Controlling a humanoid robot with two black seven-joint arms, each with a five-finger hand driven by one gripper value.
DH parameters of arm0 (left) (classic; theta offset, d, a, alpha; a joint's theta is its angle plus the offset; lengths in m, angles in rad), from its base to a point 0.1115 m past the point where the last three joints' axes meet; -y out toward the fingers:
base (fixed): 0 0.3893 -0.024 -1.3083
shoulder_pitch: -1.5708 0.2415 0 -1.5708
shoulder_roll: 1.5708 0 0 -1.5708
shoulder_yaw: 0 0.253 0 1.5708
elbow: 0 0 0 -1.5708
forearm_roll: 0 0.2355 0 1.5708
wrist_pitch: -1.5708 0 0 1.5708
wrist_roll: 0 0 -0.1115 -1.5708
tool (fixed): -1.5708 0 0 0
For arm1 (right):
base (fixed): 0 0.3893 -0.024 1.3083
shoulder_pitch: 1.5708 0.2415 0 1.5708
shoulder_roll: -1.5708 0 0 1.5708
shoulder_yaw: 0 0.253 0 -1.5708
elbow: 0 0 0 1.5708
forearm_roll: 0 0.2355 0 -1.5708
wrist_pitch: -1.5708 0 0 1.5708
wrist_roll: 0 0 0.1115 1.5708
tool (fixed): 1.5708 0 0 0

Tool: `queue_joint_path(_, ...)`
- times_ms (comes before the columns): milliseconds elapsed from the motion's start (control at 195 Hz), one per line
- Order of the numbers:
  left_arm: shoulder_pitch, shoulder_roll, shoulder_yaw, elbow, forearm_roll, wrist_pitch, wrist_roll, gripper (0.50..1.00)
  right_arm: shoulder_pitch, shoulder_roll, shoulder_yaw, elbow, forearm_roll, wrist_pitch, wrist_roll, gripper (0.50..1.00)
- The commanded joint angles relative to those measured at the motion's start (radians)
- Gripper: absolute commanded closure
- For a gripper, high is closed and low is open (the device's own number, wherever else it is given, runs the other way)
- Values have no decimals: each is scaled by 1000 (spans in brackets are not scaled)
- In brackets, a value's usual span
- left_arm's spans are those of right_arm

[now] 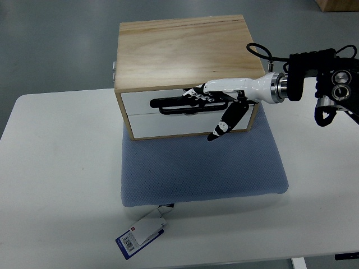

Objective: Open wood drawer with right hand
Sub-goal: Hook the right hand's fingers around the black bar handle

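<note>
Fingers (179,102) of my right hand (208,101) lie stretched out flat across the upper white drawer front (140,103) of the wood drawer box (185,50), thumb (227,122) hanging down over the lower front; I can't tell whether they grip anything. The box sits on a blue cushion (202,174) on the white table (56,185), both drawers flush.

White table (61,168) carries a blue-grey cushion pad (202,174), sitting below the right hand (216,103) and spreading toward the near edge. Barcode tag (141,234) lies flat on the table, nearer and to the hand's left, just off the pad's front-left corner.
</note>
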Motion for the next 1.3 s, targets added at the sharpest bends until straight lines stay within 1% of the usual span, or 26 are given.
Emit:
queue_joint_path(0, 0, 0, 1, 0, 0, 0, 0, 500, 9, 1, 2, -2, 6, 0, -1, 572)
queue_joint_path(677, 0, 0, -1, 0, 0, 0, 0, 500, 36, 13, -1, -14, 86, 0, -1, 574)
queue_joint_path(733, 0, 0, 1, 0, 0, 0, 0, 500, 36, 15, -24, -20, 80, -20, -1, 574)
queue_joint_path(790, 0, 0, 1, 0, 0, 0, 0, 500, 36, 15, -24, -20, 80, -20, -1, 574)
queue_joint_path(795, 0, 0, 1, 0, 0, 0, 0, 500, 36, 16, -33, -22, 75, -32, -2, 572)
queue_joint_path(867, 0, 0, 1, 0, 0, 0, 0, 500, 36, 18, -44, -24, 69, -51, -2, 574)
queue_joint_path(913, 0, 0, 1, 0, 0, 0, 0, 500, 36, 18, -44, -24, 69, -51, -2, 574)
queue_joint_path(918, 0, 0, 1, 0, 0, 0, 0, 500, 38, 18, -50, -27, 66, -69, -4, 574)
queue_joint_path(959, 0, 0, 1, 0, 0, 0, 0, 500, 38, 19, -53, -27, 66, -83, -4, 574)
queue_joint_path(1138, 0, 0, -1, 0, 0, 0, 0, 500, 38, 21, -58, -33, 60, -100, -4, 574)
queue_joint_path(1272, 0, 0, 1, 0, 0, 0, 0, 500, 39, 19, -58, -33, 55, -98, -5, 572)
queue_joint_path(1297, 0, 0, -1, 0, 0, 0, 0, 500, 41, 18, -65, -33, 45, -97, -15, 572)
